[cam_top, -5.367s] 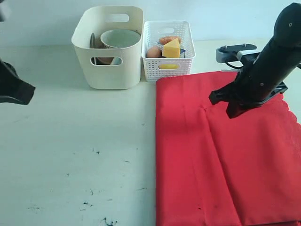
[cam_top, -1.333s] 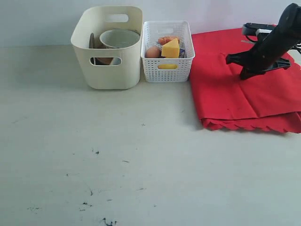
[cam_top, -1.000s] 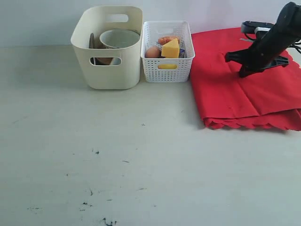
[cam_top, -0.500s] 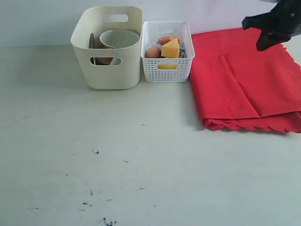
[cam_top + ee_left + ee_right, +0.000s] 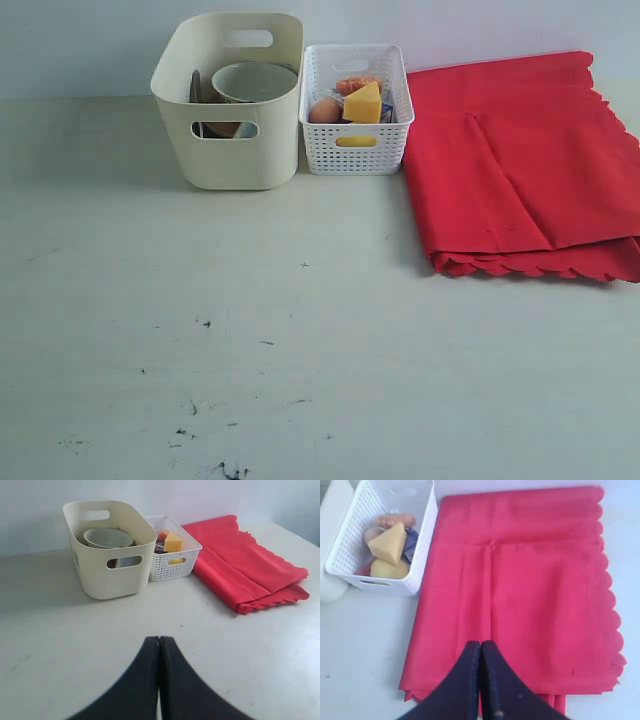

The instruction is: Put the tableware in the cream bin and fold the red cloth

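Jaws together on both arms, nothing held

Right gripper (image 5: 480, 643) has its jaws pressed together on nothing and hangs above the red cloth (image 5: 520, 580), clear of it. The cloth lies directly beneath and ahead of the tips, folded in layers, with its creases running roughly in line with the gripper. Left gripper (image 5: 159, 639), likewise closed and empty, sits well back over bare table (image 5: 60, 630), facing the cream bin (image 5: 107, 580), which holds the pale bowl (image 5: 107, 536). The cloth is just beside the white lattice basket (image 5: 355, 150), on the right arm's side, so any further fold would suit the right arm. Judged from this layout, both parts of the task appear finished
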Tool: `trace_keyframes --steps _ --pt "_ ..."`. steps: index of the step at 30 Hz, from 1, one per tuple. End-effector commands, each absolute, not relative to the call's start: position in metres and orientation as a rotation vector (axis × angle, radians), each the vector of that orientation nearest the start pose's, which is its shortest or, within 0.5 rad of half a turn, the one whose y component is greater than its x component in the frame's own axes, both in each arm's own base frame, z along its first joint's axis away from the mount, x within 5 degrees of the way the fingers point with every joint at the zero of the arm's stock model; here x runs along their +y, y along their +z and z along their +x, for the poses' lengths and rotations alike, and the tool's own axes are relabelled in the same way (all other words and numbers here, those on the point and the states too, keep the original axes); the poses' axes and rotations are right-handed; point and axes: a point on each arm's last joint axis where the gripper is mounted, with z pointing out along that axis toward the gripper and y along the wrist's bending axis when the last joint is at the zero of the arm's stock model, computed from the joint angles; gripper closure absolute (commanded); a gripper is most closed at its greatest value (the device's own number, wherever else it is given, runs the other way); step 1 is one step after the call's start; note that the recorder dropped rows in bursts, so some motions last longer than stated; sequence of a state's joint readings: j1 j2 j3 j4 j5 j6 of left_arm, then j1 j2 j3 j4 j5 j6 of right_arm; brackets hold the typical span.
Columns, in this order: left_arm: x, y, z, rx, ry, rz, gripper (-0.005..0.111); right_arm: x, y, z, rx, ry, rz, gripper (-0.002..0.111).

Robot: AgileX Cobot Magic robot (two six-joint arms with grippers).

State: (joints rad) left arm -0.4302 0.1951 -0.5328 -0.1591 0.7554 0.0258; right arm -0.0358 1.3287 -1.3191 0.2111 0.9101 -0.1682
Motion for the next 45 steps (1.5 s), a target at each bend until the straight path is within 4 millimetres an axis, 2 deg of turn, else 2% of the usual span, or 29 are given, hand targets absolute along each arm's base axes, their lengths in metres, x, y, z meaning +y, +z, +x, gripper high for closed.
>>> trace_keyframes --steps 1,8,15,26,31,35,42,45 --pt "-0.022 0.309 0.024 1.824 -0.464 0.382 0.107 0.007 0.409 0.232 2.266 0.145 -0.098 0.108" --pt "-0.016 0.307 0.011 1.728 -0.457 0.387 0.107 0.009 0.43 0.165 2.076 0.127 -0.096 0.108" --pt "-0.012 0.303 0.006 1.643 -0.465 0.364 0.107 0.013 0.42 0.11 1.924 0.167 -0.084 0.108" --pt "-0.013 0.303 0.007 1.621 -0.466 0.356 0.107 0.017 0.401 0.047 1.766 0.17 -0.101 0.108" --pt "-0.013 0.302 0.01 1.596 -0.467 0.344 0.107 0.018 0.387 0.023 1.71 0.151 -0.122 0.108" --pt "-0.014 0.299 0.015 1.557 -0.468 0.324 0.107 0.019 0.368 0.012 1.688 0.167 -0.119 0.108" --pt "-0.015 0.298 0.016 1.551 -0.468 0.321 0.107 0.018 0.336 0.01 1.67 0.147 -0.12 0.108" --pt "-0.015 0.298 0.016 1.551 -0.468 0.321 0.107 0.017 0.329 0.011 1.655 0.144 -0.11 0.108"
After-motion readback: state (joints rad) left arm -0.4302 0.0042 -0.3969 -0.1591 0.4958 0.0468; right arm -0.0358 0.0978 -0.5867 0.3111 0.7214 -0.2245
